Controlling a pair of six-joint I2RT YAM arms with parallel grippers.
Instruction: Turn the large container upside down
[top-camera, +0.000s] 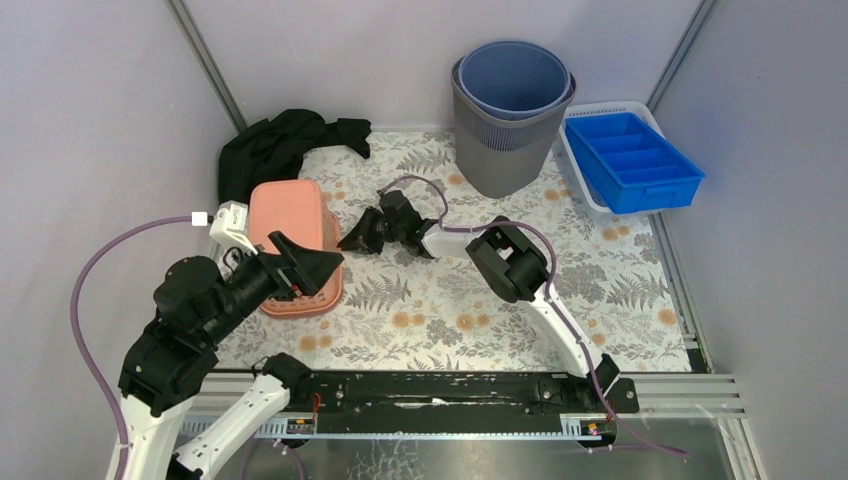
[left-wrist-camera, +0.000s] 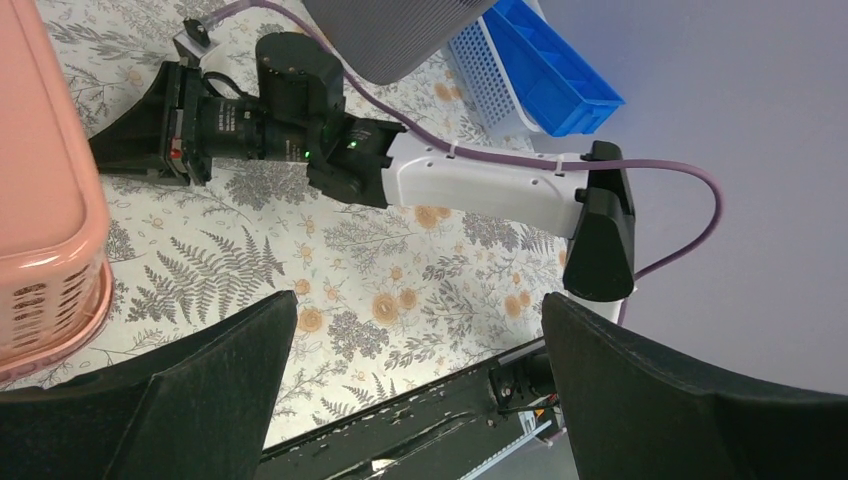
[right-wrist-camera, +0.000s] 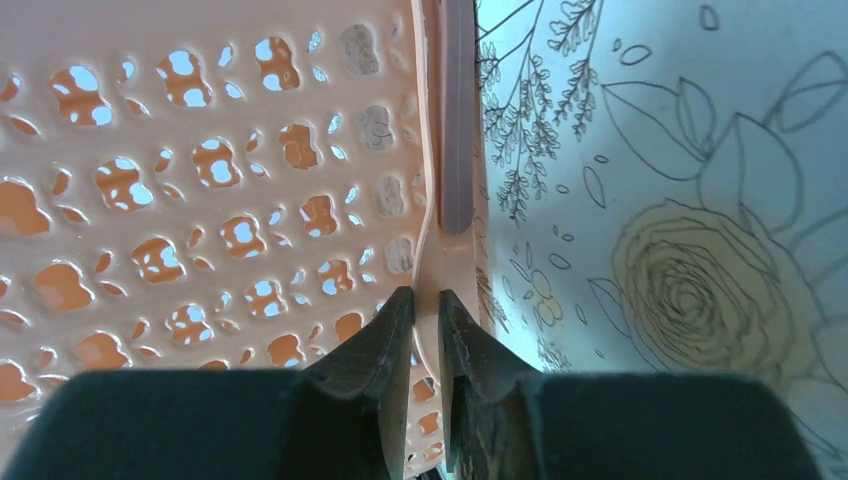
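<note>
The large container is a pink perforated basket (top-camera: 290, 225) lying on the floral mat at the left, its solid base facing up. My right gripper (top-camera: 348, 242) reaches to its right side and is shut on the basket's rim (right-wrist-camera: 428, 300); the holed wall (right-wrist-camera: 200, 180) fills the left of the right wrist view. My left gripper (top-camera: 312, 264) hovers over the basket's near right corner, open and holding nothing. In the left wrist view the left gripper (left-wrist-camera: 420, 335) frames bare mat, with the basket (left-wrist-camera: 40, 200) at the left edge and the right gripper (left-wrist-camera: 135, 140) beyond it.
A grey bin (top-camera: 505, 140) with a blue bucket (top-camera: 515, 80) nested in it stands at the back. A blue divided tray (top-camera: 632, 160) rests in a white basket at the back right. A black cloth (top-camera: 285, 145) lies behind the pink basket. The right arm (left-wrist-camera: 480, 185) crosses the middle.
</note>
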